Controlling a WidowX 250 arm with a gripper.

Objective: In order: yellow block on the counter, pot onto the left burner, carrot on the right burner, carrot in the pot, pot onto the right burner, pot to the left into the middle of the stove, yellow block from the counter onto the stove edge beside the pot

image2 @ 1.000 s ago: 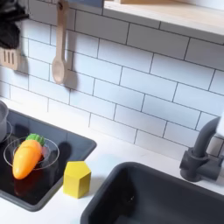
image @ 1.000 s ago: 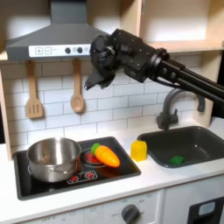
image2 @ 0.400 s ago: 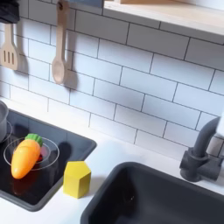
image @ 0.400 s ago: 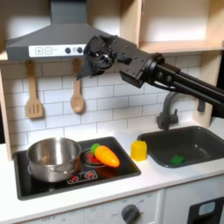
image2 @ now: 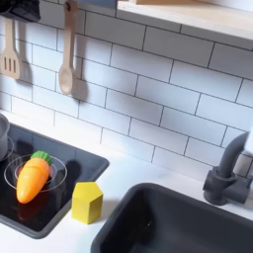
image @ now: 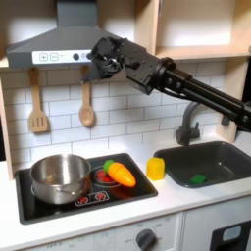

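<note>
In the first exterior view the steel pot point(image: 59, 176) sits on the left burner of the black stove point(image: 137, 190). The orange carrot point(image: 119, 175) lies on the right burner, green end toward the pot. The yellow block point(image: 155, 168) stands on the off-white counter point(image: 186, 201) between stove and sink. My gripper point(image: 103, 55) hangs high in front of the hood, well above the stove and holding nothing; its fingers are too blurred to read. The second exterior view shows the carrot point(image2: 33, 178) on its burner and the yellow block point(image2: 87, 202) beside the stove point(image2: 74, 158).
A grey sink point(image: 235, 157) with a small green piece point(image: 199, 179) and a faucet point(image: 190, 120) fills the first exterior view's right. A spatula point(image: 37, 104) and wooden spoon point(image: 86, 104) hang on the tiled wall. The range hood point(image: 54, 44) is just beside the gripper.
The arm has swung up and toward the first exterior view's left, away from the stove. Carrot, pot and yellow block have not moved.
</note>
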